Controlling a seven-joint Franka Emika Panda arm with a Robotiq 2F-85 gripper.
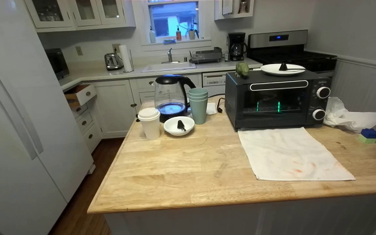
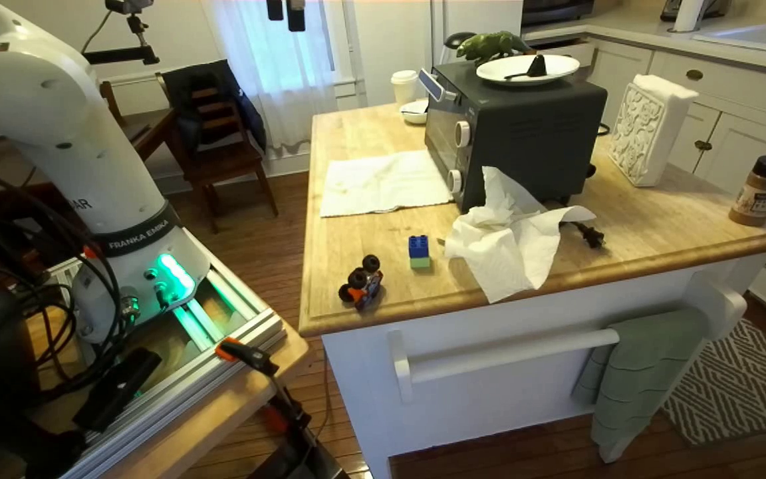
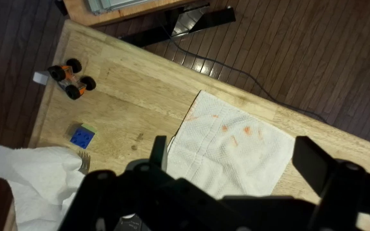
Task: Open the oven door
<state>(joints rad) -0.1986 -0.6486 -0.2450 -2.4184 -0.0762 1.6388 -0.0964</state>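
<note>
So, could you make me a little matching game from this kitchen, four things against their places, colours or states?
Things
1. oven door
2. robot gripper
3. toy block stack
4. white plate

Descriptions
A. on top of the toaster oven
B. blue over green
C. shut
D. wide open

Pairs: 1-C; 2-D; 3-B; 4-A

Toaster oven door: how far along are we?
Done: nothing visible; the toaster oven door looks shut, its bar handle up along the top edge.
In hand: nothing; in the wrist view the fingers stand open, only the white cloth showing beyond the gap.
Left: the whole opening, probably gripping the handle and pulling down.
</note>
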